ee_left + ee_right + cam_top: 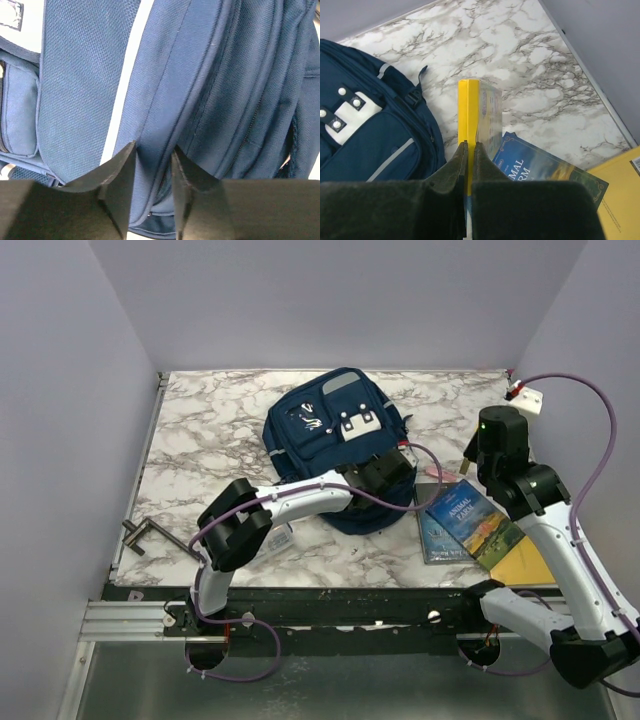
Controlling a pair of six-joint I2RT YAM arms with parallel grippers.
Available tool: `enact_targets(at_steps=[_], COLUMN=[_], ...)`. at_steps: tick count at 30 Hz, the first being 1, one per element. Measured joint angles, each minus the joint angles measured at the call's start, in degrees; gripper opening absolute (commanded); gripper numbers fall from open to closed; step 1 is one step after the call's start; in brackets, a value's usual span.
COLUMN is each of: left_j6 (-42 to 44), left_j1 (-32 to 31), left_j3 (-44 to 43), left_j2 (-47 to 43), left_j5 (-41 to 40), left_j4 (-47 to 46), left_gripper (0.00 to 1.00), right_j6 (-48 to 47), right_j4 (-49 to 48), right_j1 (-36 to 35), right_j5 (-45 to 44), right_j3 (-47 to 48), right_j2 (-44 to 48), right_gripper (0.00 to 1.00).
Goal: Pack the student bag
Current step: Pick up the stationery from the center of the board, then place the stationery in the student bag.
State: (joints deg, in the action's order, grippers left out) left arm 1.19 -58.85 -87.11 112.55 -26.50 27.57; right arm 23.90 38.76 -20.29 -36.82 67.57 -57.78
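Note:
The navy student bag (330,425) lies in the middle of the table, front pockets up. My left gripper (388,472) is at its near right edge; in the left wrist view the gripper (153,150) is closing on a fold of the bag's fabric (210,75) beside a zipper seam. My right gripper (480,455) hangs right of the bag, above the table. In the right wrist view it (471,144) is shut on a thin yellow book (470,107) held edge-on, with the bag (365,130) to its left.
A blue "Animal Farm" book (472,518) lies right of the bag over another blue book (435,535), with a yellow book (525,562) beside them. A metal tool (140,535) lies near left. A white box (527,397) sits at the bag's near left.

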Motion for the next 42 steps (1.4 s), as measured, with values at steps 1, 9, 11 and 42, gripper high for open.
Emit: enact_targets(at_steps=[1,9,11,42], left_j6=[0.24,0.85,0.52,-21.35], left_j1=[-0.07,1.11,2.01,22.93], left_j3=[-0.04,-0.15,-0.15,2.51], left_j2=[0.0,-3.43,-5.4,-17.62], left_j5=[-0.37,-0.33,0.7,48.28], left_j4=[0.04,0.5,0.59,-1.33], left_gripper=[0.25,0.0,0.0,0.0], right_j6=[0.0,1.62,2.54,33.2], right_j4=[0.13,1.2,1.22,-26.58], right_j1=[0.0,0.0,0.0,0.0], right_j5=[0.72,8.98,11.63,65.9], right_j3=[0.0,0.0,0.02,-10.45], right_j2=[0.22,2.86,3.15,-1.79], right_gripper=[0.01,0.01,0.01,0.01])
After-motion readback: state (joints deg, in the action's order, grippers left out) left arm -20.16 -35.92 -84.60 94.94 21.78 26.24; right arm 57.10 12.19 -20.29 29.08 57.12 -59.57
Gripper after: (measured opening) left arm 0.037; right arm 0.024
